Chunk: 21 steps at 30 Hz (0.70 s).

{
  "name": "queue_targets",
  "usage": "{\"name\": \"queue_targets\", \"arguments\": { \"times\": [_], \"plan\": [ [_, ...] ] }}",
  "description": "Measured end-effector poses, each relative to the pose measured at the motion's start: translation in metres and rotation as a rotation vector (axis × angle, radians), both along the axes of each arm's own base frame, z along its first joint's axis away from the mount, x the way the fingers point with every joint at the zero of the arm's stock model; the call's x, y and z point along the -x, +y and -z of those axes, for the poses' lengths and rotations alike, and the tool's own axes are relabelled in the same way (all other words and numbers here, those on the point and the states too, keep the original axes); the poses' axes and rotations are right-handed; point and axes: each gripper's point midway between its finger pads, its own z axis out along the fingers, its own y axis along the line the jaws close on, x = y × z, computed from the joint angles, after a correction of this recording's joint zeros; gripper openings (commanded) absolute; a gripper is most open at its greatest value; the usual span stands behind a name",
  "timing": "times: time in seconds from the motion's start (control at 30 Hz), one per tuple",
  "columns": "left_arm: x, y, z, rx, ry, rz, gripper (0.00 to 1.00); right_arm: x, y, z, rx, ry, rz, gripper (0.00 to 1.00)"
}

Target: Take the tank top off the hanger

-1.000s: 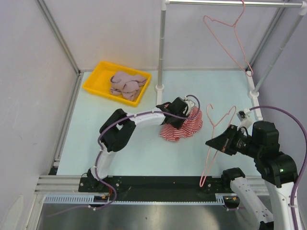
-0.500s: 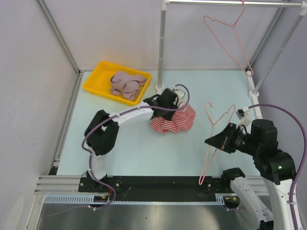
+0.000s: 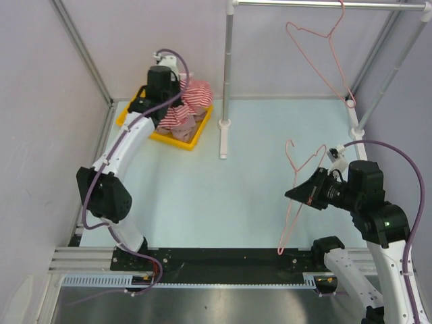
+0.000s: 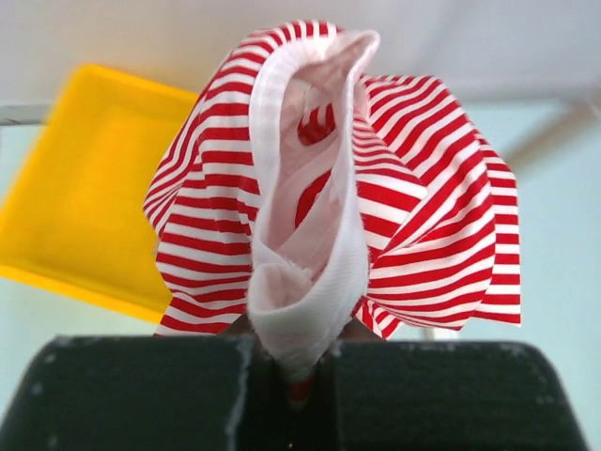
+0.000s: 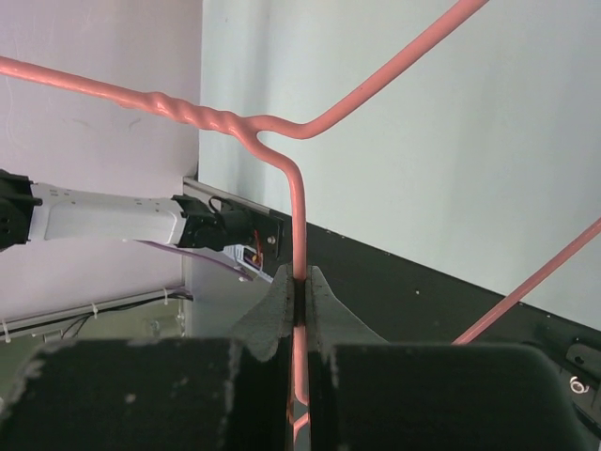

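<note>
I see a yellow bin [image 3: 177, 141] at ten o'clock holding pinkish cloths [image 3: 182, 128], and a spare hanger [image 3: 316, 65] on the rail [image 3: 290, 4] at one o'clock.

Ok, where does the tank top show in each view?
Top: tank top upper left, above the bin.
Left wrist: tank top fills the centre, pinched in the left end effector.
Right wrist: not in it.
Shared landmark: the yellow bin, in top and left wrist.
</note>
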Motion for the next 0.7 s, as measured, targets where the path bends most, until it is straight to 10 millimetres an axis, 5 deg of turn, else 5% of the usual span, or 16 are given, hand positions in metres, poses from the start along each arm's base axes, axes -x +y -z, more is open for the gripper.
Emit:
{"name": "queue_targets", "arguments": {
  "times": [0.13,0.23,0.5,0.6,0.7],
  "plan": [
    [-0.039,0.051,-0.02,0.044,-0.046,-0.121,0.0,-0.007,0.002,0.0,-0.003,0.003,-0.005,0.0],
    [-0.068,0.08,-0.013,0.083,-0.044,-0.205,0.0,-0.014,0.005,0.0,-0.006,0.006,-0.01,0.0],
    [-0.149,0.116,0.082,0.259,0.091,-0.393,0.0,-0.03,0.012,0.002,-0.025,0.024,-0.028,0.0],
    [-0.153,0.12,0.122,0.342,0.17,-0.463,0.0,-0.035,0.014,0.0,-0.035,0.017,-0.029,0.0],
    [-0.154,0.118,0.142,0.456,0.215,-0.519,0.0,-0.039,0.015,-0.002,-0.043,0.012,-0.025,0.0]
  ]
}}
